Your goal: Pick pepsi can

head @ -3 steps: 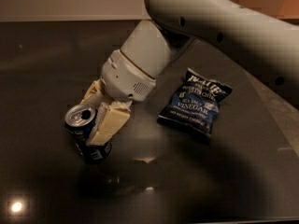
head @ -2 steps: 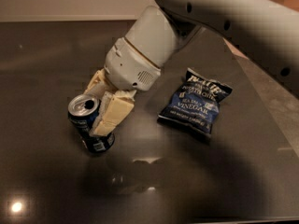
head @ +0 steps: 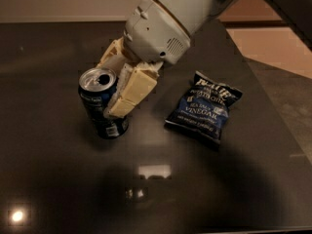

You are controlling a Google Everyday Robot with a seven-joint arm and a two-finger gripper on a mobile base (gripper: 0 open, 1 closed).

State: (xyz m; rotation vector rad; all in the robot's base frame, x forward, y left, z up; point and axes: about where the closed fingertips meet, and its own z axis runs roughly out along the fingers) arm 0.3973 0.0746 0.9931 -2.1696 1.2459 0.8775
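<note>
1. Hand (head: 109,89): cream-coloured, two fingers, closed around the pepsi can (head: 95,104). Grasping, not released.
2. Near finger (head: 134,89) lies flat along the can's side, from just under the rim down towards the label print. Its tip touches the can wall.
3. The far finger shows only at its upper part, beyond the can's rim. Its tip is hidden behind the can.
4. Pepsi can: dark navy, silver top with the opening showing, white label print low on the side. It sits between the two fingers, right under the wrist.
5. The can is tilted, not upright. Its top leans away from the near finger and its base sits further under the hand.
6. The can's base is clear of the counter. A dark shadow lies below the base.
7. Wrist housing (head: 161,26): white, rounded, directly above the hand. The arm runs up and away from it out of the top of the view.
8. Chip bag (head: 204,108): blue, white print reading "vinegar", lying flat on the counter. It is on the near-finger side of the hand, apart from both hand and can.
9. Counter: dark and glossy. A bright square reflection (head: 153,171) lies in front of the hand, and a small round one (head: 17,216) lies well off towards the can's side.
</note>
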